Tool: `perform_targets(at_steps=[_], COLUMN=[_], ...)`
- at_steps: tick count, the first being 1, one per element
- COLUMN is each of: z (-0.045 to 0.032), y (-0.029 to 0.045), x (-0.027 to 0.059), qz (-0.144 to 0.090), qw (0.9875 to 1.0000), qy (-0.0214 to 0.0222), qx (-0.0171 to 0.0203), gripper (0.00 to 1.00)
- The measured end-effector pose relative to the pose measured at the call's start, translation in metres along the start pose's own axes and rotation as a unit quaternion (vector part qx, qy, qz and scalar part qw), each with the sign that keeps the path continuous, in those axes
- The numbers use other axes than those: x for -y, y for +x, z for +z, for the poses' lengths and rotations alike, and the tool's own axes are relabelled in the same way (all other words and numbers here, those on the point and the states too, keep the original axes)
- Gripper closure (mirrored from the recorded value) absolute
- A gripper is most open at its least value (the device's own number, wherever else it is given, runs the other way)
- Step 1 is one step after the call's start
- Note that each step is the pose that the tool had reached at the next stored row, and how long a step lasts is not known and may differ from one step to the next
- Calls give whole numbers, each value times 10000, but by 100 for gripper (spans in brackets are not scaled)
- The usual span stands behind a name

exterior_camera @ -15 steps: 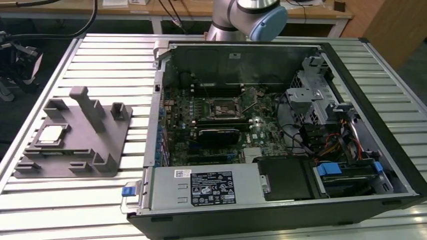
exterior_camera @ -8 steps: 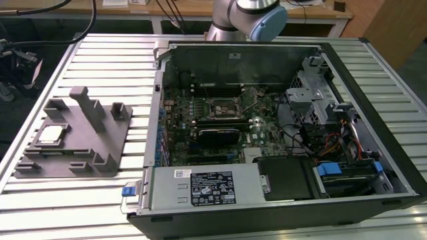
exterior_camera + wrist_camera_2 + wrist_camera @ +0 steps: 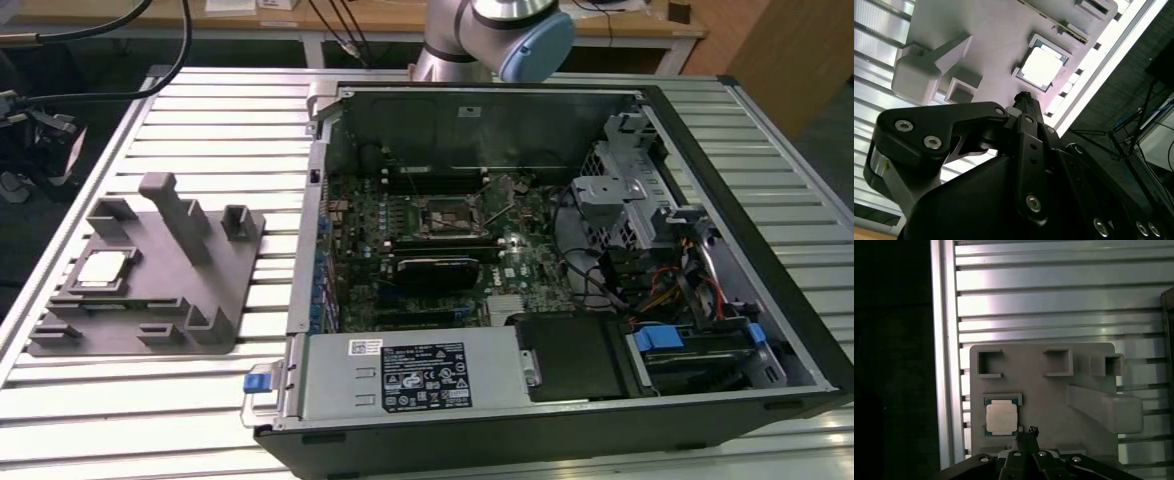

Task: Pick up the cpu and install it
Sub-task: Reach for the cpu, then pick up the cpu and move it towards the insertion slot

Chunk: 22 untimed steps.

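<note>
CPU: flat square chip, silvery metal top, thin green rim. It lies flat in a shallow square pocket of the holder block.

Block: matte grey plastic, with several open rectangular recesses, short posts and one tall upright post.

Worktop: ribbed aluminium slats, bright and reflective. The block sits near the edge on the exterior view's left.

Computer case: well apart from the block, toward the exterior view's right. Black tower lying on its side, panel off. Green motherboard exposed, dark square socket frame near its middle, grey power supply along the near wall.

Robot arm: grey with a blue cap, rises behind the case, with a wooden desk and cables beyond.

Gripper, both wrist views: black linkages converge to one narrow tip, jaws pressed together and holding nothing. The tip is above the block near the CPU's pocket, not touching the chip.
</note>
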<state>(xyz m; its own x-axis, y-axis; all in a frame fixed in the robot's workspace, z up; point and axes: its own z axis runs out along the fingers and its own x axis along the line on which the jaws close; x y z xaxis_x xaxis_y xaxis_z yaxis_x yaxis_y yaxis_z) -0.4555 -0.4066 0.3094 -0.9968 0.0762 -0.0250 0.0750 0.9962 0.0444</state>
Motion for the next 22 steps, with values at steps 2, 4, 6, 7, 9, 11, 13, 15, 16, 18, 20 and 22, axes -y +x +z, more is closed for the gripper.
perform_targets(at_steps=[2,4,6,7,9,11,13,15,16,18,20,22], z=[0,5,5,5,8,15,26,42,53,76,102,126], y=[1,6,6,6,7,8,8,8,9,9,13,18], x=[0,1,1,1,1,2,7,12,16,23,28,32], qz=[0,0,0,0,0,0,0,0,0,0,0,0], qw=[10000,10000,10000,10000,10000,10000,10000,10000,10000,10000,10000,10000], qy=[1,0,0,0,0,0,0,0,0,0,0,0], qx=[-1,0,0,0,0,0,-1,0,0,0,0,1], gripper=[89,89,89,89,89,89,89,89,89,89,89,89])
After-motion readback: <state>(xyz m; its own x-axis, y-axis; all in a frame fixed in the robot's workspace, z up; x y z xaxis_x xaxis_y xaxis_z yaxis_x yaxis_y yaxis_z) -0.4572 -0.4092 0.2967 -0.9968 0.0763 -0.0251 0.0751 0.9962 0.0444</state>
